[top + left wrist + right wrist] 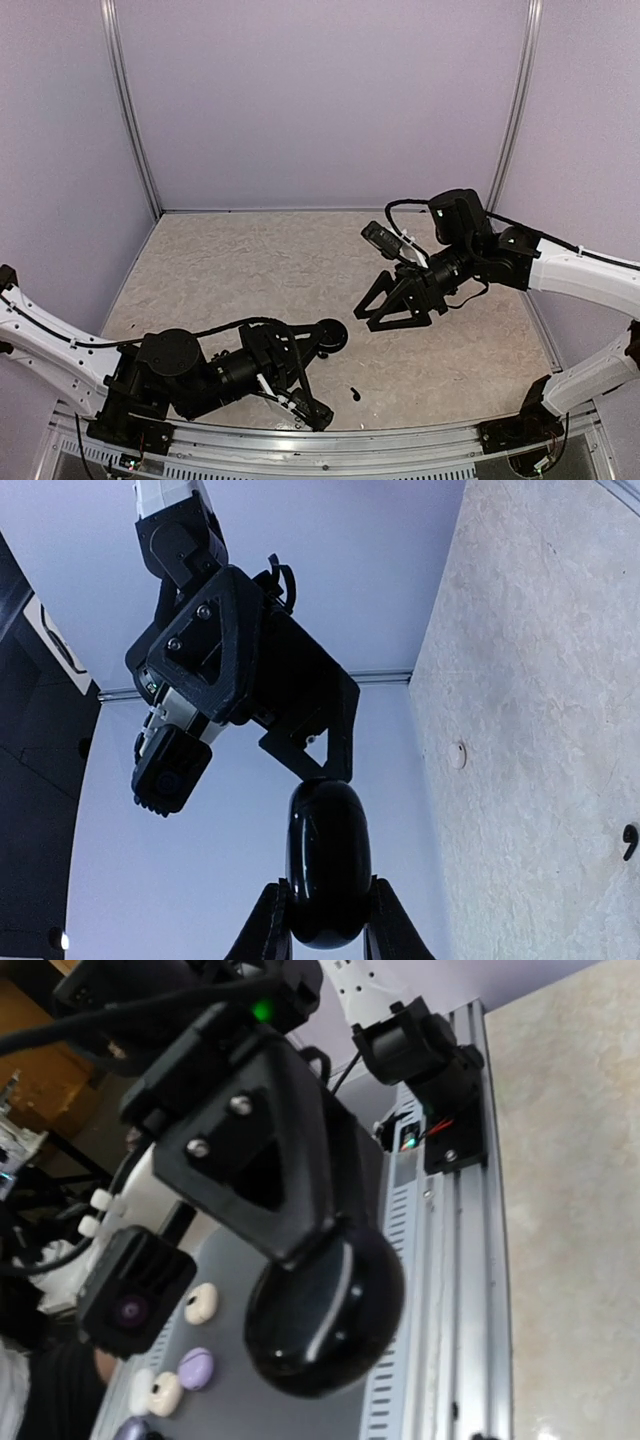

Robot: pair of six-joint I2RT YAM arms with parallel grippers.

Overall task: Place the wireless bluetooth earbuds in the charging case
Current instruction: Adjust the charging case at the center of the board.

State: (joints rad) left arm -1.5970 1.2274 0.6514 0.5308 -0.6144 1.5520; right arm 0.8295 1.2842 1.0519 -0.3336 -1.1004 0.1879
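Because the charging case [328,860] is a small, glossy, hard puck, it is judged to be light, rigid and slippery. It is best clamped across its 2 rounded flanks, as is done now, with the hinge and the lid left free. The left gripper [328,895] is closed narrowly on the near end of the case, which is held off the table [250,260] near its middle. The lid is shut.

2 earbuds are seen, one of them just below the case. The other lies loose on the table, near the front edge and well apart from both grippers. Each is judged very light, smooth and easily flicked away, so it is best pinched gently across its body, not by its stem.

The left arm is laid low along the near edge, its wrist rolled so that the case is presented sideways towards the other arm. The right arm is reached in from the right with its elbow raised. The right gripper [365,318] is aimed at the case and stands just beside it, with its fingers parted. Nothing can be made out between them, and contact with the case cannot be confirmed
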